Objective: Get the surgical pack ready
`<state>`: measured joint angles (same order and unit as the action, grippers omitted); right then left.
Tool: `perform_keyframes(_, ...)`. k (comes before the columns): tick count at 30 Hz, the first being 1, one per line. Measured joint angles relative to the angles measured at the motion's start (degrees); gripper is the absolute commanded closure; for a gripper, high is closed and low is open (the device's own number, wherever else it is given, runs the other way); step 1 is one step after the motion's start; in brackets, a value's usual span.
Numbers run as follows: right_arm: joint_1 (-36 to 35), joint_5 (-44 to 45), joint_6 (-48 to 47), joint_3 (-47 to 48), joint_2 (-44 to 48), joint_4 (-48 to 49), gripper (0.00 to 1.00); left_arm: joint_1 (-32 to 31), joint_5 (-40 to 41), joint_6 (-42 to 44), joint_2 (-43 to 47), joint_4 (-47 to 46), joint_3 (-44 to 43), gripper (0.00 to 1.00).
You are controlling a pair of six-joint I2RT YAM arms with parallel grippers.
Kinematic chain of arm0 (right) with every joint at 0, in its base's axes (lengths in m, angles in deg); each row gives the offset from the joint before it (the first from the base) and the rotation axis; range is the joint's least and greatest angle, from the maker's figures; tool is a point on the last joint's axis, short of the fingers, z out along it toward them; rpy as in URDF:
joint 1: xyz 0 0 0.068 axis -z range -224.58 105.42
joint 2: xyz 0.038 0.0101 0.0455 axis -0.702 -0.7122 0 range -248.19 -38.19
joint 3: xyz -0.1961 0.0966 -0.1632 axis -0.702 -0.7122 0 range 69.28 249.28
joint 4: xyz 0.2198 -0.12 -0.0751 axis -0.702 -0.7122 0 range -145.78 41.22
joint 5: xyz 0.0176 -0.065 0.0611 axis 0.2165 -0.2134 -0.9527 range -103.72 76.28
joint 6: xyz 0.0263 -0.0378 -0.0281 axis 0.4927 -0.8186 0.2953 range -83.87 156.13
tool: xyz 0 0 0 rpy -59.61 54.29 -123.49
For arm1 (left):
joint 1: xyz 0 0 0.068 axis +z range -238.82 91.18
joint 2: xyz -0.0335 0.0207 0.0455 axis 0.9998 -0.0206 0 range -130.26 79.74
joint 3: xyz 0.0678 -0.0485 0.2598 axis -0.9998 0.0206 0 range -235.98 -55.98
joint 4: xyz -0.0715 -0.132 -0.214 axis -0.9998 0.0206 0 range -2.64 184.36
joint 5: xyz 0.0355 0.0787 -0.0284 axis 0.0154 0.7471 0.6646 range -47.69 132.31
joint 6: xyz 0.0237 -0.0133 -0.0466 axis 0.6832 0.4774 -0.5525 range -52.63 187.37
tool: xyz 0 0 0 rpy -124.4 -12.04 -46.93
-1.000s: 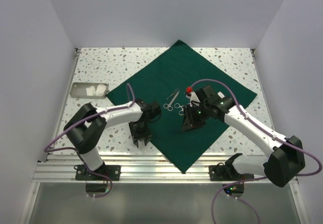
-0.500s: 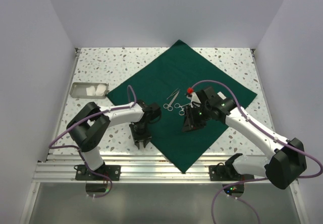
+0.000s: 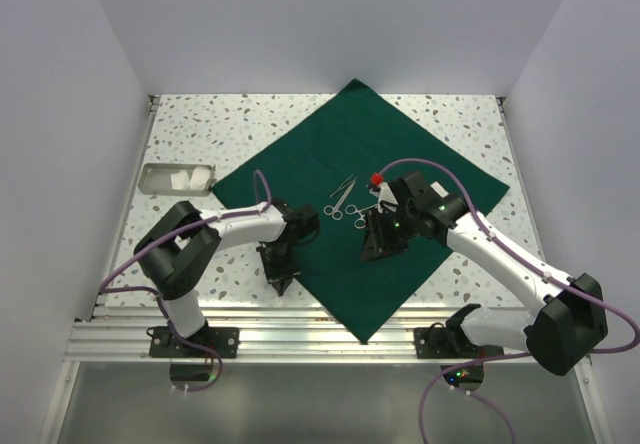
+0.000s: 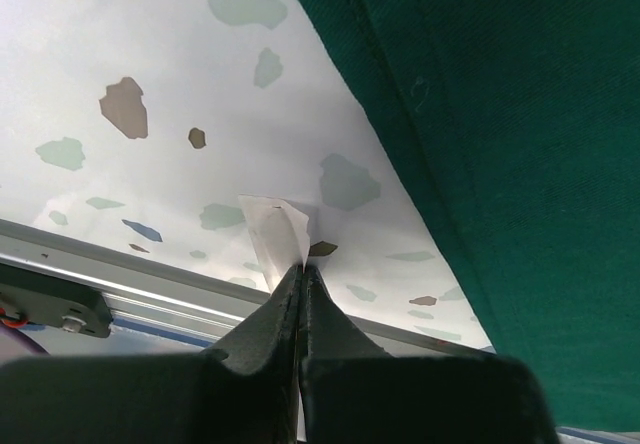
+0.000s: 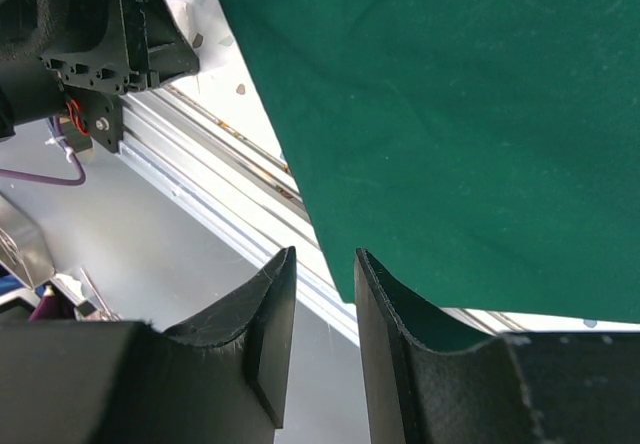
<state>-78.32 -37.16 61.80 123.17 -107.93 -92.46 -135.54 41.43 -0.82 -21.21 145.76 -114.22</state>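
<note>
Speckled table [image 3: 190,124]: left claw [image 3: 281,285] pinched closed beside drape [image 3: 340,154] edge; right claw [image 3: 371,255] hovers slightly parted, empty.

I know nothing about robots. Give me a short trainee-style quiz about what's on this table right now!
1. True or false: the left tool is gripping the green cloth.
2. The silver instruments lie: A on the cloth; B in a cup; C in a bowl.
3. What holds the white gauze squares?
Key: 1 false, it is shut beside the cloth's edge; 2 A; 3 the metal tray.
</note>
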Motion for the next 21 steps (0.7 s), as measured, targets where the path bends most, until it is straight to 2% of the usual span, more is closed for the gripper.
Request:
perform_keyframes(11, 0.0, 0.1, 0.0, 0.0, -1.7, 0.6, 0.66, 3.2, 2.5, 2.8, 1.0, 0.4, 0.0, 1.0)
perform_keyframes(15, 0.0, 0.2, -0.1, 0.4, -2.9, 0.8, 0.66, 8.4, 5.4, 5.5, 3.6, 1.4, -1.3, 1.0)
perform_keyframes(21, 0.0, 0.2, -0.9, 2.2, -4.9, 0.8, 0.66, 19.9, 10.4, 10.6, 4.2, 3.0, -12.1, 1.0)
